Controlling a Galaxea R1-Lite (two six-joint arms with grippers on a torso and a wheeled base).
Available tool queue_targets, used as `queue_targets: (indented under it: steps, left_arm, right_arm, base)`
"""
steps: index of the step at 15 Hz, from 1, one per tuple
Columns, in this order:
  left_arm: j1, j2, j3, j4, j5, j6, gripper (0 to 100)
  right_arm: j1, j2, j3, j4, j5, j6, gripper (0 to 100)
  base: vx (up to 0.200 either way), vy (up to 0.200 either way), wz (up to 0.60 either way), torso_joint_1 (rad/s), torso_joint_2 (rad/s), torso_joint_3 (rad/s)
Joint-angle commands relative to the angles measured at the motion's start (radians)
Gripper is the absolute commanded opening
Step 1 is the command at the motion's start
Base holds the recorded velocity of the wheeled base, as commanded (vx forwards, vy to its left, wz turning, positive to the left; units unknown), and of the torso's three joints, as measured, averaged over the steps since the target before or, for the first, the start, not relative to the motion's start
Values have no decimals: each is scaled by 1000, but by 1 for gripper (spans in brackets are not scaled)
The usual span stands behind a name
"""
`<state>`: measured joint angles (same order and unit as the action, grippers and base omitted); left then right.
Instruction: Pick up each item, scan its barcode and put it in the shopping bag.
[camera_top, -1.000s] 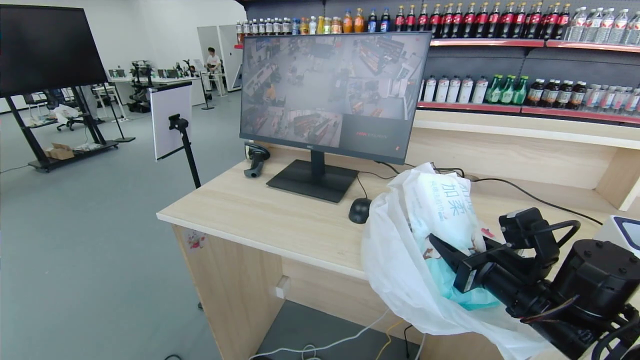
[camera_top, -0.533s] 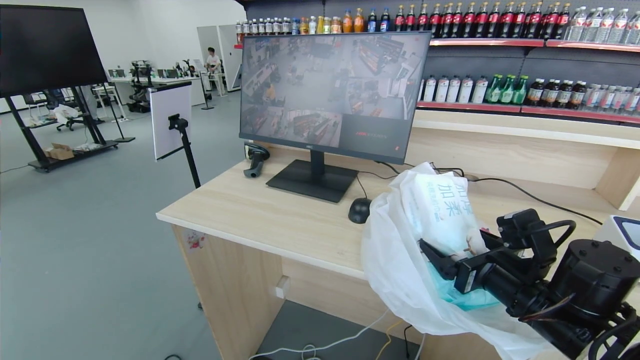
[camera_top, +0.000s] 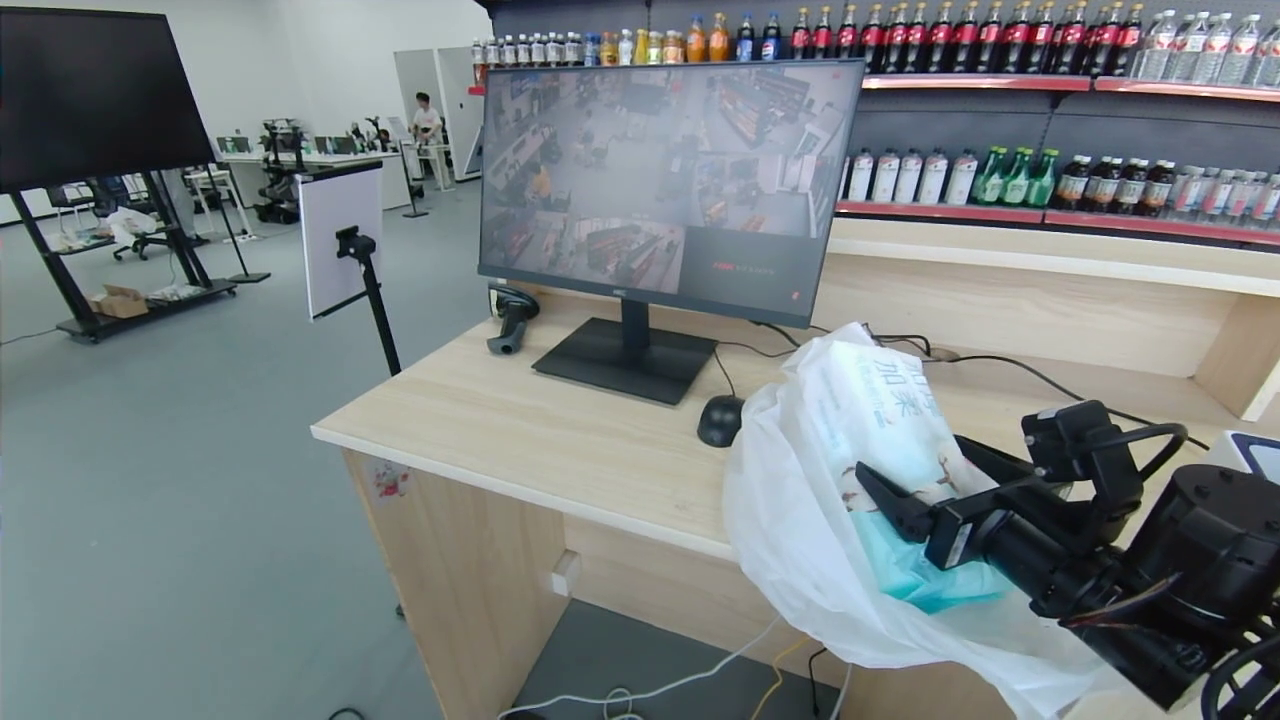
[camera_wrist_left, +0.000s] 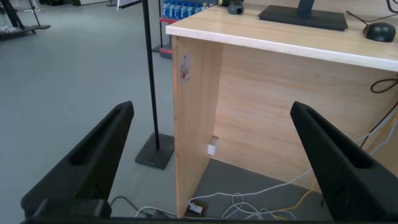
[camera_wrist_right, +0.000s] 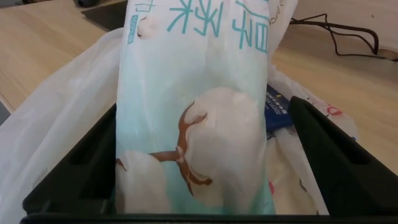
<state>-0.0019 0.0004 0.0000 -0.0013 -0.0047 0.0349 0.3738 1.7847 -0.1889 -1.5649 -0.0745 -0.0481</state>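
desk: bag sits at the near edge.
bag: mouth open, pack poking out.
pack: inside bag, between right gripper's fingers.
right gripper: fingers spread either side of pack, not pinching.
left gripper: fingers spread, empty, low beside desk.
step: likely bagging, pack released.
next: back right arm out without snagging bag.

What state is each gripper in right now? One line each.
Left gripper: open, empty.
Right gripper: open, straddling the tissue pack in the shopping bag.
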Motion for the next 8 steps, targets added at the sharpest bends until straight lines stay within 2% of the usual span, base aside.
queue_targets:
  steps: [1, 8]
  left_arm:
    - [0, 0, 0, 0, 0, 0, 100]
    - [0, 0, 0, 1, 0, 0, 100]
  right_arm:
    - [-3, -39, 5, -6, 1, 1, 100]
    - [-4, -137, 6, -6, 1, 1, 100]
  base:
    - [0, 0, 0, 0, 0, 0]
    - [0, 0, 0, 0, 0, 0]
